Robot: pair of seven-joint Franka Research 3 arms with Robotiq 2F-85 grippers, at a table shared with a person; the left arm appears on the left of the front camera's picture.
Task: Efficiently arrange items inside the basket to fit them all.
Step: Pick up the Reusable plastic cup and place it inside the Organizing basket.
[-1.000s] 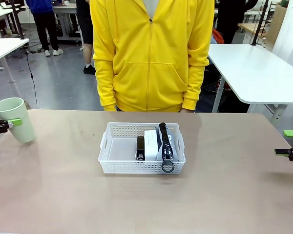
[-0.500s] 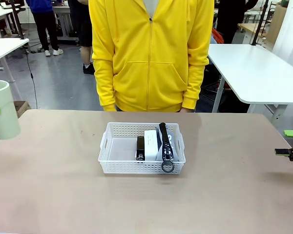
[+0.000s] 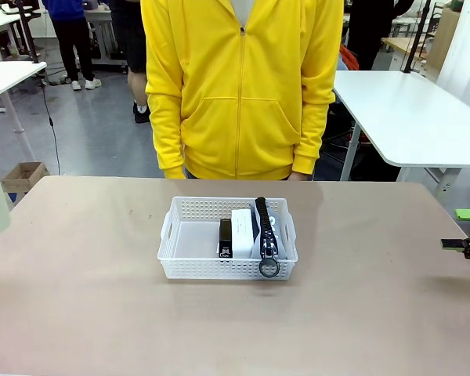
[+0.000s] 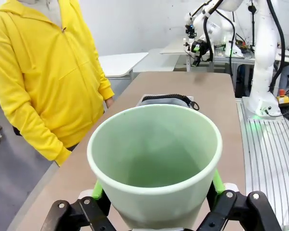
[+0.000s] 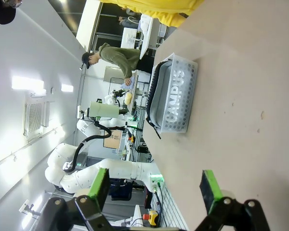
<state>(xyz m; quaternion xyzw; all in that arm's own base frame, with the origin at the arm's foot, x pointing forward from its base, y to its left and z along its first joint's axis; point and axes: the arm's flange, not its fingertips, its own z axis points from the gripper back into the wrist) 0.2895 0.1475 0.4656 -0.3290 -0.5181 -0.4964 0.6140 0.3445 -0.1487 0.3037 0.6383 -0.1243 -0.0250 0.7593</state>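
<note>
My left gripper clasps the pale green cup at the frame's left edge. My right gripper stands spread, empty. The basket sits mid-frame, holding stapler, box and pouch.

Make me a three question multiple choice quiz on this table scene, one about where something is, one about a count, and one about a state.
1. Where does the pouch sit in the basket?
A. the end on the robot's right
B. the end on the robot's left
C. outside it

2. How many items lie in the basket?
A. one
B. three
C. five

3. What is the state of the right gripper?
A. shut on the stapler
B. shut on nothing
C. open and empty

Answers:
1. A, since the zipper and ring pull lie at the picture's right end, beside the white box.
2. B, since the black stapler, the box and the pouch are inside, while the cup sits between the left gripper's green pads.
3. C, since its pads stand wide apart over bare table.
</note>
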